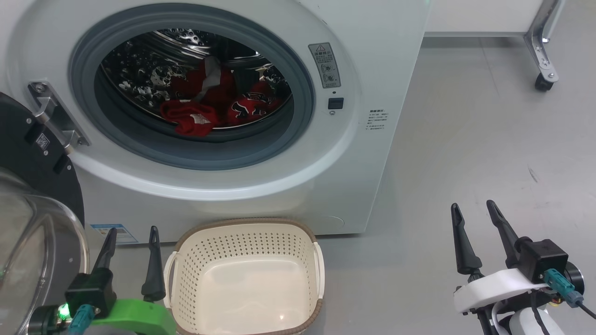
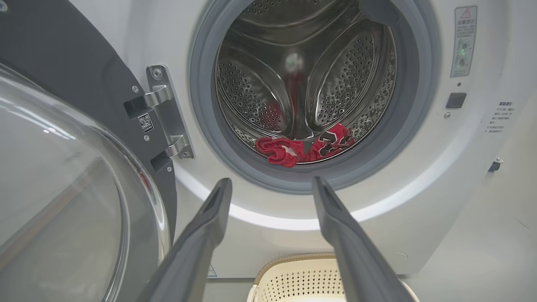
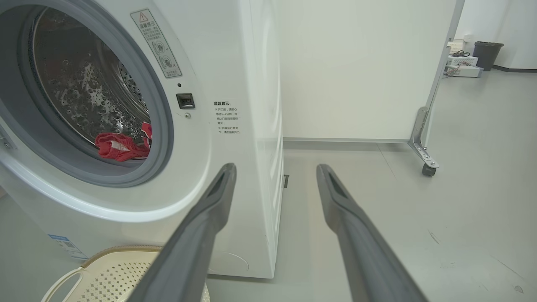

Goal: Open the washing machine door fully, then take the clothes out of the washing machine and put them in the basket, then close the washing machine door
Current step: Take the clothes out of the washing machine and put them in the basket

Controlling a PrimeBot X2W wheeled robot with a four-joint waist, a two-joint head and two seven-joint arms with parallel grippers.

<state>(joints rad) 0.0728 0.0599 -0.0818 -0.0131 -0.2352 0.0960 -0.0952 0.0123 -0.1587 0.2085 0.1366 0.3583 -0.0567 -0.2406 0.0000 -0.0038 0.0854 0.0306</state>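
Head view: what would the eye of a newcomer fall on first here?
The red clothes stand out most, lying low in the steel drum of the white washing machine. Next comes the cream basket, with nothing in it, on the floor just before the machine. At the far left the washing machine door stands swung open.

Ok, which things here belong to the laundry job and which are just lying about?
Job: washing machine; its open door; red clothes inside it; empty basket on the floor in front.
Lying about: white partition on castors; black bin far off.
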